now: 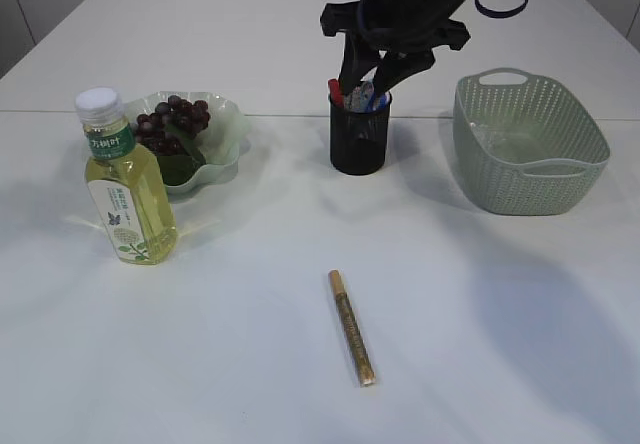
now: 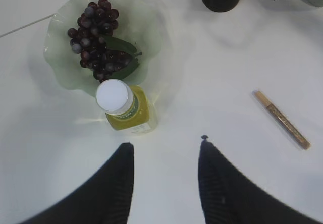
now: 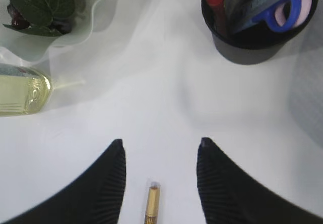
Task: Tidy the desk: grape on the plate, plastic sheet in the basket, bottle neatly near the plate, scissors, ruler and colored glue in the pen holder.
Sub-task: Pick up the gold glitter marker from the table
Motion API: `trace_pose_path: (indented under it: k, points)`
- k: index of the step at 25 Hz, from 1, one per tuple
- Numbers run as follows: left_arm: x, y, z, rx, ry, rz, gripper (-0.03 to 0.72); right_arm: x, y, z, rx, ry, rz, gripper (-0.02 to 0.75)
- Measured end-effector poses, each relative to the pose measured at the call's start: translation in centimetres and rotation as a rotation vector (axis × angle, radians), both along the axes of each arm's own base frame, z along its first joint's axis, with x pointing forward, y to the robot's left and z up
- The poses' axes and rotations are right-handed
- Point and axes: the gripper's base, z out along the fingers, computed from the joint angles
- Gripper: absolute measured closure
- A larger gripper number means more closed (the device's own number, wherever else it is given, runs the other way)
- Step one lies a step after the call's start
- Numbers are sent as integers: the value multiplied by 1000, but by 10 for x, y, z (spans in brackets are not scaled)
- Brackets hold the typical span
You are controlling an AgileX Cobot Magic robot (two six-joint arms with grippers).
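A gold colored glue pen (image 1: 352, 326) lies on the white table, near the front. Dark grapes (image 1: 172, 124) lie on the pale green plate (image 1: 225, 124), and the yellow bottle (image 1: 125, 189) stands upright next to it. The black pen holder (image 1: 358, 144) holds blue-handled scissors (image 3: 282, 12), a grey ruler (image 3: 252, 2) and a red pen. My right gripper (image 1: 380, 72) is open and empty, high over the pen holder; in the right wrist view (image 3: 160, 143) the glue pen (image 3: 152, 204) shows far below its jaws. My left gripper (image 2: 166, 146) is open and empty above the bottle (image 2: 123, 108).
A grey-green woven basket (image 1: 530, 164) stands at the right, with something clear lying in it. The left wrist view also shows the plate (image 2: 60, 67), the grapes (image 2: 96, 47) and the glue pen (image 2: 282, 127).
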Motion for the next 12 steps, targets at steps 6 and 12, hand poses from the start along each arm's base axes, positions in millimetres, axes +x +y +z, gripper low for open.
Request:
trace_pose_path:
  k: [6,12]
  points:
    - [0,0,0,2,-1,1,379,-4,2,3,-2,31,-14,307]
    - [0,0,0,3,-1,-1,379,-14,23,3,-29,26,20,304]
